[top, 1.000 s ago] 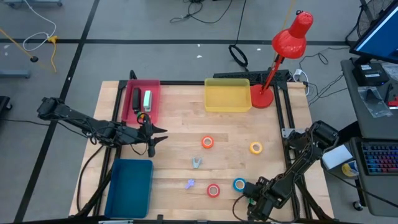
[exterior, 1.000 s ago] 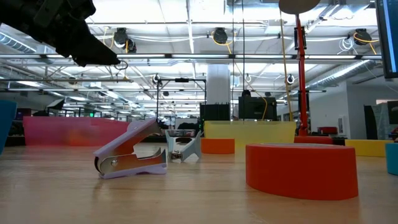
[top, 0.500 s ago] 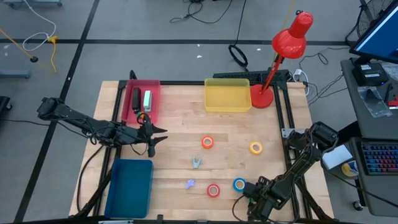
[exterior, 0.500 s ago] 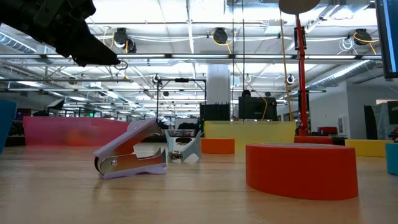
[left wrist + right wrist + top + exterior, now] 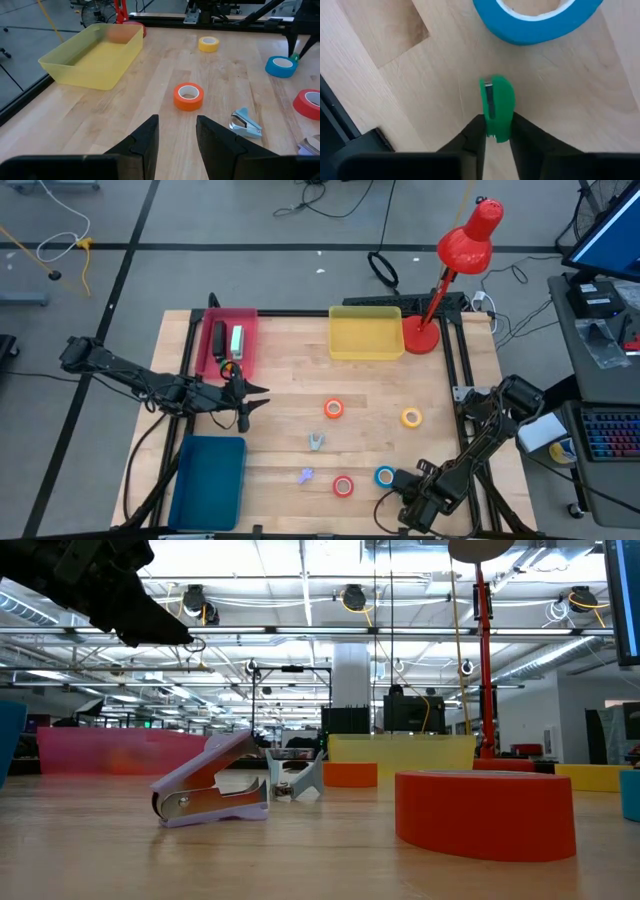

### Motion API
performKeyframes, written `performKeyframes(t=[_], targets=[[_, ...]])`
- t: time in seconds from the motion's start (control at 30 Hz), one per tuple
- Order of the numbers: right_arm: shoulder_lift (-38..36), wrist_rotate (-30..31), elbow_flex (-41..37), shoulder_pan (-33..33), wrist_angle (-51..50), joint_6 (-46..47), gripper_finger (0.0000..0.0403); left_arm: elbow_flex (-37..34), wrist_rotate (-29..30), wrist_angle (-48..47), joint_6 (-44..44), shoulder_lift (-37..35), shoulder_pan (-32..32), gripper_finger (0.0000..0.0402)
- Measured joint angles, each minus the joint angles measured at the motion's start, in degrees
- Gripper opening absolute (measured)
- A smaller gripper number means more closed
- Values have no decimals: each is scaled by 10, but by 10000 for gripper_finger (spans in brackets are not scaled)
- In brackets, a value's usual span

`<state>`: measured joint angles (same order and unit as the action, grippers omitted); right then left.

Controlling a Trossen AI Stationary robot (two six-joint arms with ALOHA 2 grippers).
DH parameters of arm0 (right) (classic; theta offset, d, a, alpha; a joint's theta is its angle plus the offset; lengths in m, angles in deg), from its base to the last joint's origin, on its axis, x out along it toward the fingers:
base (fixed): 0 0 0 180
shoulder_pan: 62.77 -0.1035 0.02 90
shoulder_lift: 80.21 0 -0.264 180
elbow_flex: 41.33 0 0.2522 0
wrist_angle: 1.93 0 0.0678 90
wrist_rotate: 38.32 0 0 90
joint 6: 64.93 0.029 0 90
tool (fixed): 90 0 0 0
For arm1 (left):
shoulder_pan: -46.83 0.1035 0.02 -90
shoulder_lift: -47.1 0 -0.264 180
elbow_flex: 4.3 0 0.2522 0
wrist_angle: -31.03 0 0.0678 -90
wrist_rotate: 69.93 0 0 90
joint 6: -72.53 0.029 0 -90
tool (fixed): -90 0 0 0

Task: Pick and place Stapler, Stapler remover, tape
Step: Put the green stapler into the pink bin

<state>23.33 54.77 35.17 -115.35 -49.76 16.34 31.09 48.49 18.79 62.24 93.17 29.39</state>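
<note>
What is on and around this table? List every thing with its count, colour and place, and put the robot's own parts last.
Tape rolls: four on the wood; orange-red mid-table, yellow to its right, red and blue near the front edge.
Staple removers: two, a grey one mid-table and a lilac one nearer the front.
Pink tray: one, back left, holding a dark stapler and a light one.
Yellow tray: one, back centre.
Blue tray: one, front left.
Desk lamp: one, red, back right corner.
Green piece: one, small, beside the blue roll.
Left gripper: beside the pink tray, open.
Right gripper: front right, shut on the green piece.
</note>
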Motion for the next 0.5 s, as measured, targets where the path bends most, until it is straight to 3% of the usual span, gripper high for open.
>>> performKeyframes(t=[0.1,0.5], targets=[[0,0,0,0,-2,0,44,0,0,0,-1,0,0,131],[-40,10,-2,0,-12,-10,45,0,-32,22,-14,1,0,131]])
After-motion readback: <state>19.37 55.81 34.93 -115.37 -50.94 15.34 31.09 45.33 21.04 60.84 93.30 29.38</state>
